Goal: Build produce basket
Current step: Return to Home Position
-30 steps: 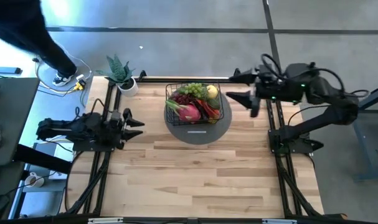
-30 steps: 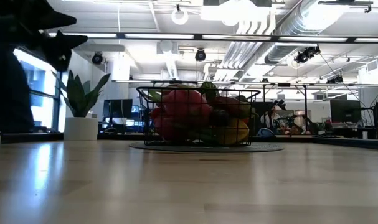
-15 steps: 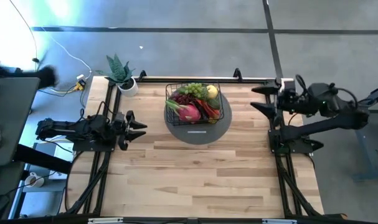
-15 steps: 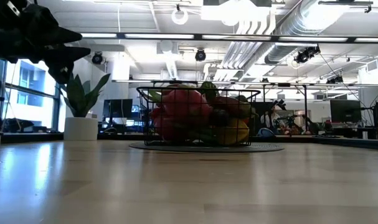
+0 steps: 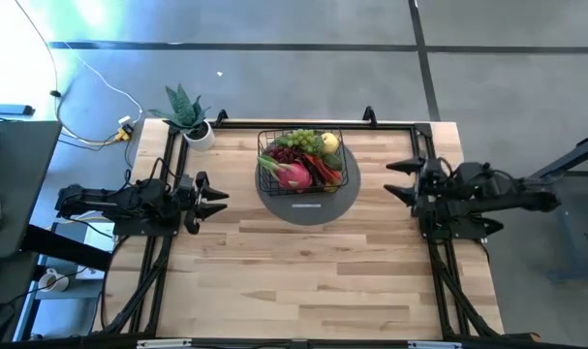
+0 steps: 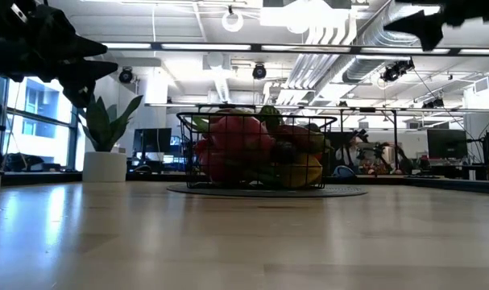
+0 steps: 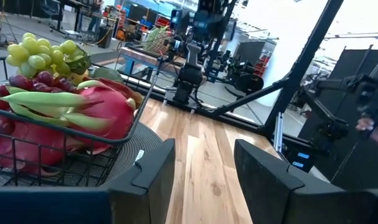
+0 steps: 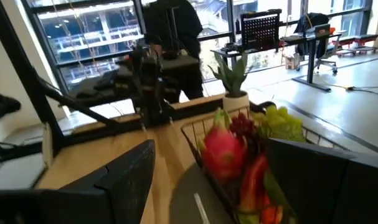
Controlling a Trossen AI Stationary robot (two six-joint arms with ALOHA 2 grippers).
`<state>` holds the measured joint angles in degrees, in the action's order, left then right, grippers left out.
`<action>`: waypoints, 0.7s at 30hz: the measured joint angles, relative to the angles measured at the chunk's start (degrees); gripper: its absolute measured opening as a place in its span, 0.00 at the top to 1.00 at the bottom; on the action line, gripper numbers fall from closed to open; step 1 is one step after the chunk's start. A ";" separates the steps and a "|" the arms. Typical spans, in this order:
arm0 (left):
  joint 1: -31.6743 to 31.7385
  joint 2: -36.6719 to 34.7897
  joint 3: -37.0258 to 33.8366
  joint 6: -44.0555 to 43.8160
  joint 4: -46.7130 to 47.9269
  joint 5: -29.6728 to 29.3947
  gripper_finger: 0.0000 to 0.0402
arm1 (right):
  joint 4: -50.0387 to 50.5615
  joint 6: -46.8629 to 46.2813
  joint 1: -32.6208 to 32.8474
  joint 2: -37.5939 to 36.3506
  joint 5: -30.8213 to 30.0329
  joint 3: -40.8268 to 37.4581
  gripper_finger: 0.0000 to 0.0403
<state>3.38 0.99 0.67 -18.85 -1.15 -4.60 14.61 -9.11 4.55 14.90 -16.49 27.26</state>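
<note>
Two claws, one basket.

Basket (image 5: 303, 160): black wire, set on a round grey mat (image 5: 308, 206) at the back middle of the table (image 5: 303, 281), and filled with produce.

Contents seen:
- a pink dragon fruit (image 5: 294, 175) at the near side
- green grapes (image 5: 301, 139) and purple grapes (image 5: 286, 152) behind it
- a yellow pear (image 5: 329, 142) at the back right corner
- red pieces (image 5: 318, 167) along the right side

Left claw (image 5: 221, 197): held over the table's left edge with fingers partly open and nothing gripped. It is pointed toward the basket and well apart from it.

Right claw (image 5: 390, 178): held over the right edge, fingers spread wide and empty. It is also pointed toward the basket and well apart from it.

Bare boards are seen between each claw and the mat.

Potted plant (image 5: 189, 114): placed at the back left corner, near the left arm's frame.
</note>
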 joint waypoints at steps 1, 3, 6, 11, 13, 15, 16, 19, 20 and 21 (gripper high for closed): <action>0.00 0.00 0.00 0.00 0.00 0.00 0.62 | -0.75 0.23 -0.05 -1.32 -0.08 -2.13 0.29; 0.00 0.00 0.00 0.00 0.00 -0.05 0.62 | -2.91 0.42 -0.04 -3.99 -0.34 -6.04 0.29; 0.00 0.00 0.00 0.00 0.02 -0.11 0.62 | -5.03 0.42 -0.04 -7.99 -0.52 -10.68 0.29; 0.00 0.00 0.00 0.00 0.00 -0.11 0.62 | -5.59 0.62 -0.04 -13.87 -0.53 -16.51 0.29; 0.00 0.00 0.00 0.00 0.00 -0.11 0.62 | -6.60 0.62 -0.04 -14.90 -0.66 -18.37 0.29; 0.00 0.00 0.00 0.00 0.00 -0.11 0.62 | -6.89 0.62 -0.04 -14.60 -1.81 -19.61 0.29; 0.00 0.00 0.00 0.00 -0.02 -0.11 0.62 | -7.07 0.58 -0.04 -14.32 -2.56 -20.04 0.29; 0.00 0.00 0.00 0.00 -0.04 -0.13 0.62 | -7.18 0.14 -0.04 -14.32 -3.54 -21.40 0.29; 0.00 0.00 0.01 0.00 -0.04 -0.13 0.62 | -7.36 0.08 -0.04 -14.32 -3.58 -21.81 0.29; 0.00 0.02 0.00 0.00 -0.02 -0.12 0.62 | -7.34 -0.32 -0.04 -14.35 -3.75 -22.28 0.29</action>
<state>3.38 1.01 0.67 -18.85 -1.17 -4.72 7.27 -9.43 4.51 0.55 -20.24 4.97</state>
